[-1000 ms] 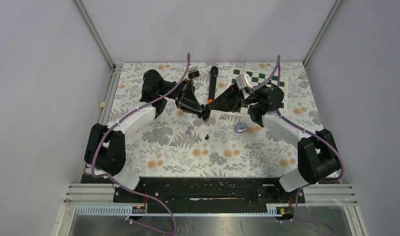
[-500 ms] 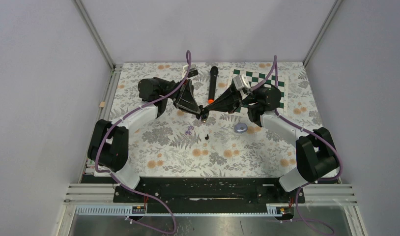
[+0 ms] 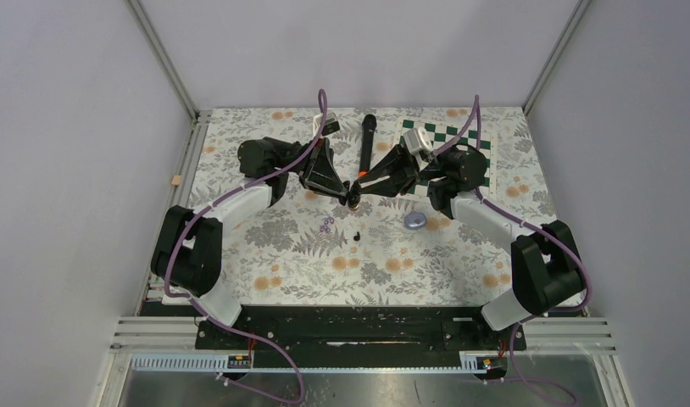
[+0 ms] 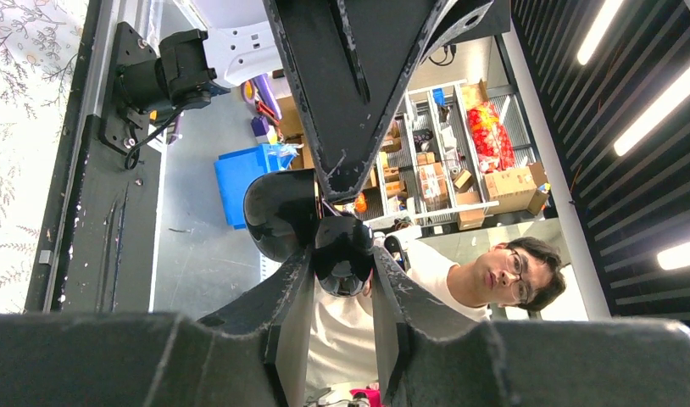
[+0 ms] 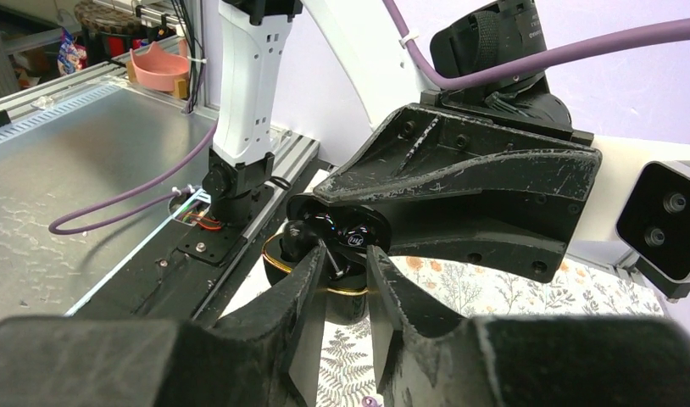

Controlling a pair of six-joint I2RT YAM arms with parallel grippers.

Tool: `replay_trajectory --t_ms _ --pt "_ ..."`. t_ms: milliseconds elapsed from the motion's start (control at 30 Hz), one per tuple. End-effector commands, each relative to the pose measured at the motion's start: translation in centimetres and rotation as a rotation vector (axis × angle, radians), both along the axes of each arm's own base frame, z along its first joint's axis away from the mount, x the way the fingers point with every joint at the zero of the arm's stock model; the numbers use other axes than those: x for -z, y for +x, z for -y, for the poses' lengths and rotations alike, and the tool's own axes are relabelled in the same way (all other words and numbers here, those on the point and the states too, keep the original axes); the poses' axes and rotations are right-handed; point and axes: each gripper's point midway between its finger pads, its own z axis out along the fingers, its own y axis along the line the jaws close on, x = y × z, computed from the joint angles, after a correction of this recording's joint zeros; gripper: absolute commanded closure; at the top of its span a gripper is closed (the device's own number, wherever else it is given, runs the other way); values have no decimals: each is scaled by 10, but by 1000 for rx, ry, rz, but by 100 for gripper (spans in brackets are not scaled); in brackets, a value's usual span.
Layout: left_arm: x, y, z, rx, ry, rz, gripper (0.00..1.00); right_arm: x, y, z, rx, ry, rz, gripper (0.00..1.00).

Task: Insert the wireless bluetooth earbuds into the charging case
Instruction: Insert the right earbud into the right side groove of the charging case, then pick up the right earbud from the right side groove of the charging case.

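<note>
Earbuds lie loose in the overhead view: the pale purple earbuds (image 3: 325, 225) and a loose black earbud (image 3: 357, 235) sit on the floral table (image 3: 265, 254), near each other, with a round pale purple object (image 3: 415, 221) off to their right. Beyond them the left gripper (image 3: 347, 194) and right gripper (image 3: 358, 192) meet tip to tip above the cloth, just beside the orange end of the black microphone (image 3: 367, 140). What is between them is too small to tell here. The left wrist view shows the left fingers pinching a glossy black charging case (image 4: 342, 254), with the right gripper's narrow tip coming down onto it. In the right wrist view the case hangs open, gold-rimmed, and the right fingers are apart with the released black earbud (image 5: 308, 235) near their tips, at the mouth of the case but not seated. From here, a push that is slightly off the socket could twist the case in the left pinch. Releasing before the earbud seats could drop it, and it would be hard to spot on the busy pattern.
</note>
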Motion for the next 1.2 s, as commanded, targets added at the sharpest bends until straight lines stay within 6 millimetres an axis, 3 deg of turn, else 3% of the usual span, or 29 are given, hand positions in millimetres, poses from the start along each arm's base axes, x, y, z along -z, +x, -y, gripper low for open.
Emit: replay_trajectory --t_ms 0,467,667,1033,1100,1167 --pt "-20 0 2 -48 -61 -12 100 0 -3 7 1 -9 15 65" --pt "-10 4 3 -55 -57 -33 100 -6 2 12 35 8 13 60" --pt "-1 13 5 -69 -52 -66 100 -11 4 18 61 19 5 46" --pt "9 34 -2 -152 -73 -99 100 -23 -1 29 109 44 -82 38" --pt "10 39 -4 -169 -78 -101 100 -27 -1 32 124 55 -132 38" --pt "11 41 -4 -179 -83 -101 100 -33 4 33 157 82 -241 47"
